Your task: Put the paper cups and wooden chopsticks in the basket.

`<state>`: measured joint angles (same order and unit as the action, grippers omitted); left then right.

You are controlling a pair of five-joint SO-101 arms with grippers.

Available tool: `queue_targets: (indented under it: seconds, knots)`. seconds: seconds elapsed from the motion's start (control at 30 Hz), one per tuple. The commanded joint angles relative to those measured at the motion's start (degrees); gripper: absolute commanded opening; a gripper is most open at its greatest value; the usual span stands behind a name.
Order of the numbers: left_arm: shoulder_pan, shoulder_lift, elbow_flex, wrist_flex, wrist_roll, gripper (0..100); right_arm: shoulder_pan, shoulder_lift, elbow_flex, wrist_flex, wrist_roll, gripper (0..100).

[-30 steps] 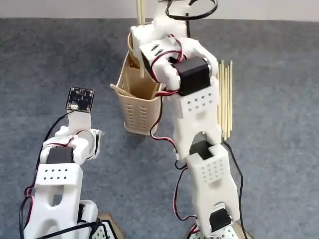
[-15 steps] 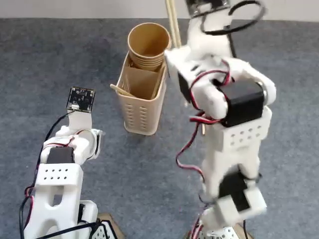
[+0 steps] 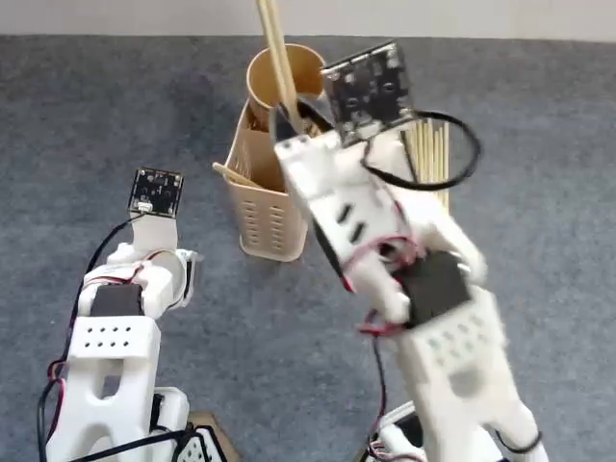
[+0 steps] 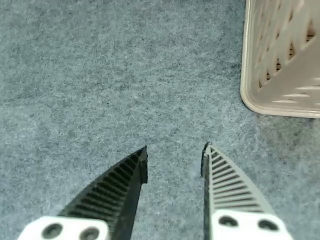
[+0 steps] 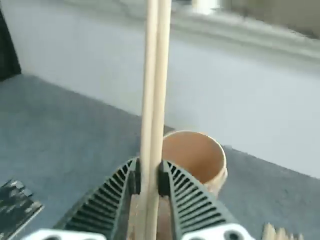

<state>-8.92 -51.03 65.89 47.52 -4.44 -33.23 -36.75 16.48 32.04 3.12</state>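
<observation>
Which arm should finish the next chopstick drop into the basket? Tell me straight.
Right. The right gripper is shut on chopsticks at the basket; the left gripper is open and empty over carpet.

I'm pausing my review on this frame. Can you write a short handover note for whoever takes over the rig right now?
Right gripper: jaws shut on a pair of chopsticks, held upright above the basket.
Left gripper: jaws open, empty, pointing at the carpet near the basket.
Done: paper cups are stacked in the basket's far compartment; a single chopstick pokes out over its rim.
Left: lower the held pair into the basket and release, then collect the loose chopsticks lying on the carpet near the basket.
</observation>
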Motion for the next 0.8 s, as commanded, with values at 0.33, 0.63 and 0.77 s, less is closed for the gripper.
queue_targets:
  seconds: [0.33, 0.63, 0.77]
  knots:
    - [0.57, -1.1, -0.31, -0.97, 0.35, 20, -0.04, 11.38, 13.41, -36.97, 0.09, 0.5]
    - [0.57, -1.1, -0.22, -0.97, 0.35, 20, -0.22, 4.18, 15.25, -26.33, 0.44, 11.1]
    - [0.57, -1.1, -0.22, -0.97, 0.35, 20, -0.04, 1.89, 15.78, -23.43, 0.44, 17.0]
